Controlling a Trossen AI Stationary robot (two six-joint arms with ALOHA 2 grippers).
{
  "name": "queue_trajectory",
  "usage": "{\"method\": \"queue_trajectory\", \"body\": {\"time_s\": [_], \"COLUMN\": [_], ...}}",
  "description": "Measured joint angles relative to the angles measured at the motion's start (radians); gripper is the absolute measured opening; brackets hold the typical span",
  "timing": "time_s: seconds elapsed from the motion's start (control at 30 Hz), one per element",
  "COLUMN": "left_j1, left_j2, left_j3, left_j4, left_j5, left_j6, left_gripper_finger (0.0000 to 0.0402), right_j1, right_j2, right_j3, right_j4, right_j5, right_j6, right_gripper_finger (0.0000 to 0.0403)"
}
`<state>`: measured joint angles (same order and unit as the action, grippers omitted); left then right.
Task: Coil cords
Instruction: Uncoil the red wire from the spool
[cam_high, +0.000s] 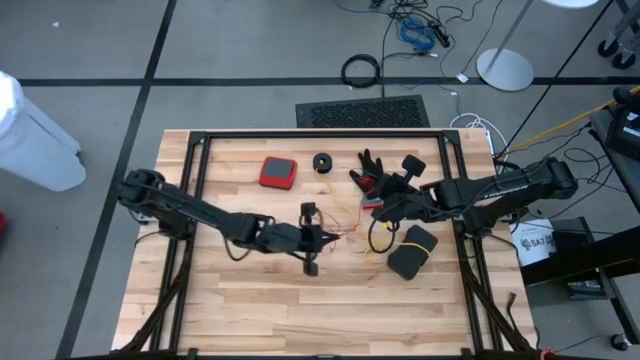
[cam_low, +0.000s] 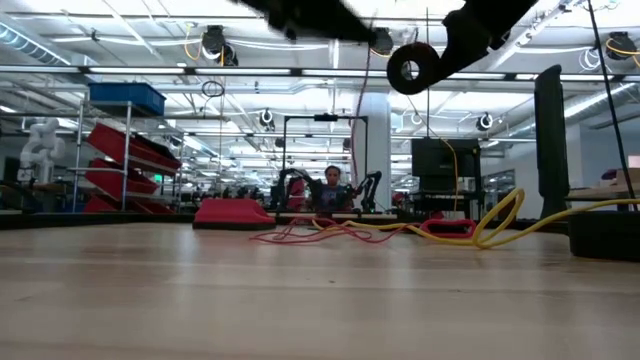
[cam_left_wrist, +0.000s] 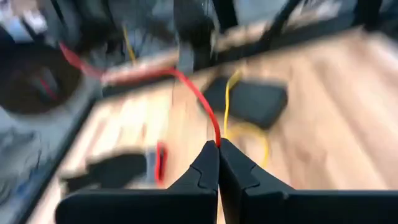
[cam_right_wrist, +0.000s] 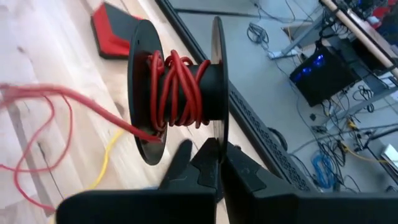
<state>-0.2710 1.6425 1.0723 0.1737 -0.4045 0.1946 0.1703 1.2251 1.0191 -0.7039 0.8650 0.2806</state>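
Note:
The red-orange cord (cam_right_wrist: 177, 84) is partly wound on a small black reel (cam_right_wrist: 180, 87). My right gripper (cam_right_wrist: 219, 163) is shut on this reel and holds it high over the table's right middle (cam_high: 385, 207). From the reel the cord runs out to my left gripper (cam_left_wrist: 218, 144), shut on it at mid-table (cam_high: 328, 237). The rest lies in loose loops on the wood (cam_low: 320, 232). The yellow cord (cam_high: 378, 236) lies slack on the table beside a black pouch (cam_high: 412, 250). A second black reel (cam_high: 323, 162) sits farther back. My left gripper pinches the red-orange cord as a single strand (cam_left_wrist: 216, 134) between its two fingertips. The strand rises from the tips and arcs away toward the reel, clear of the table. My right gripper pinches the rim of one flange (cam_right_wrist: 216, 134) of the reel between its two fingers. The reel is lifted clear (cam_low: 410, 68), its flanges upright and its hub level.
A red box (cam_high: 277, 172) and a black glove (cam_high: 372, 165) lie toward the far edge. The black pouch sits right of centre. A black frame (cam_high: 320, 134) borders the tabletop. The near half of the wood is bare.

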Motion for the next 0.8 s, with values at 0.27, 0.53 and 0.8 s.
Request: {"method": "queue_trajectory", "body": {"time_s": [0.27,0.53,0.8], "left_j1": [0.073,0.181,0.197], "left_j2": [0.086,0.097,0.095], "left_j3": [-0.001,-0.001,-0.001], "left_j4": [-0.093,-0.252,-0.273], "left_j5": [-0.017,-0.174,-0.073], "left_j6": [-0.057,-0.129,-0.156], "left_gripper_finger": [0.0000,0.0000,0.0118], "right_j1": [0.002,0.019,0.035], "right_j2": [0.000,0.000,-0.007], "right_j3": [0.000,0.000,0.000], "right_j4": [0.109,0.102,0.080], "right_j5": [-0.001,-0.003,0.000], "right_j6": [-0.082,-0.086,-0.083], "right_gripper_finger": [0.0000,0.0000,0.0000]}}
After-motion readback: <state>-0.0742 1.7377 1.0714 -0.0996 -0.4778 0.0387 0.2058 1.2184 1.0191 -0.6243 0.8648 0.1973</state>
